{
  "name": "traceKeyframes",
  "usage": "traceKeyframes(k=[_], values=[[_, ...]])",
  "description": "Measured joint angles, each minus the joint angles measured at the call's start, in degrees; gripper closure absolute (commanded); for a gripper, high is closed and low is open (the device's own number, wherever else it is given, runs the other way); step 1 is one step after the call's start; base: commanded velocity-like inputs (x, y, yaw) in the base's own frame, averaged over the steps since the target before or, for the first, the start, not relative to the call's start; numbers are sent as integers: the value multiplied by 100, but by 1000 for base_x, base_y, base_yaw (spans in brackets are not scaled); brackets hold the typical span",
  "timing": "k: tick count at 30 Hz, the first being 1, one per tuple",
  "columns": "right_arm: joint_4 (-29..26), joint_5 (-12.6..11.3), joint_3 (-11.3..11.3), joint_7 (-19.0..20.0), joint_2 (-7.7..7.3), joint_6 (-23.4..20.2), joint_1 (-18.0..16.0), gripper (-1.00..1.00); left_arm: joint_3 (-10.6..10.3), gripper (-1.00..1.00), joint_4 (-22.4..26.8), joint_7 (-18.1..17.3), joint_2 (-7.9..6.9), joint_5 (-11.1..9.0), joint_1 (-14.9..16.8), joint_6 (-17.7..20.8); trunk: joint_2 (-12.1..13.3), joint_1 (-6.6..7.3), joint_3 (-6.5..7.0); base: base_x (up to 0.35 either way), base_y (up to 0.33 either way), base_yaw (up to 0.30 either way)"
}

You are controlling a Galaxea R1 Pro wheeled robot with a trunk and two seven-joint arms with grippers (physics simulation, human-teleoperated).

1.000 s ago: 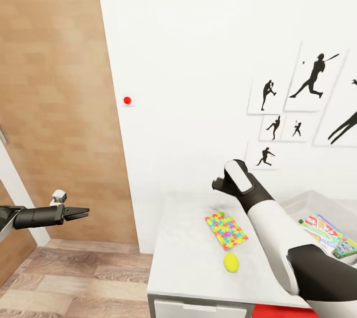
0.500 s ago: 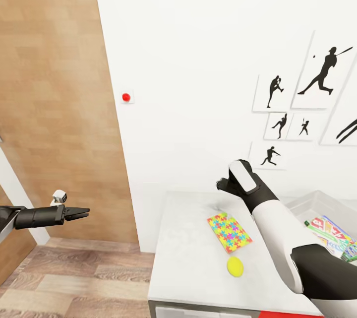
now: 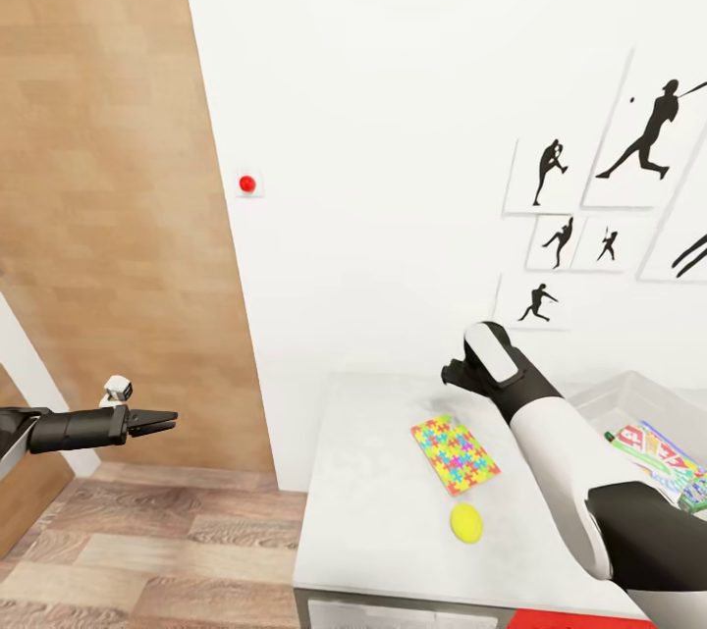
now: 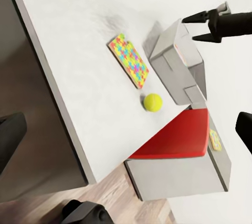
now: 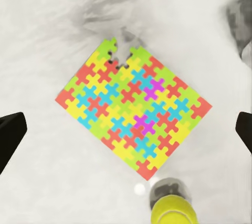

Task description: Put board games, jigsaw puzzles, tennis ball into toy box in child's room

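White tabletop point(image 3: 373, 511) under my right end effector point(image 3: 462, 376), fingers spread wide, hovering to line up a grab. Jigsaw puzzle point(image 5: 134, 113) lies flat directly below, between the fingers; tennis ball point(image 5: 173, 214) just past it. Toy box point(image 3: 638, 392) off to the side. Left end effector point(image 3: 155, 423) wide open, parked well away.

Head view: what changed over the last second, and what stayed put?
The camera swung, shifting the whole scene. The right gripper edged toward the toy box side, above the table. Nothing was grasped or released. The jigsaw puzzle and tennis ball lie as before; the left gripper stays out over the floor.
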State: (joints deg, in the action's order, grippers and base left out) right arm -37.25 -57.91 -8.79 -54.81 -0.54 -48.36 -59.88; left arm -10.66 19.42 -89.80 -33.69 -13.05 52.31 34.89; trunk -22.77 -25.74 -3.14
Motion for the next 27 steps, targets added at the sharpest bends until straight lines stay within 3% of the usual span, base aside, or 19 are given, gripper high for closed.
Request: traceKeyframes(k=[7, 27], values=[[33, 47, 2, 383, -38, 21, 0, -100, 0, -100, 0, 0, 0, -1, -2, -2, 0, 0, -66, 0, 0, 0], [6, 66, 1, 461, -26, 35, 9, -100, 0, -100, 0, 0, 0, -1, 0, -2, -1, 0, -237, 0, 0, -53]])
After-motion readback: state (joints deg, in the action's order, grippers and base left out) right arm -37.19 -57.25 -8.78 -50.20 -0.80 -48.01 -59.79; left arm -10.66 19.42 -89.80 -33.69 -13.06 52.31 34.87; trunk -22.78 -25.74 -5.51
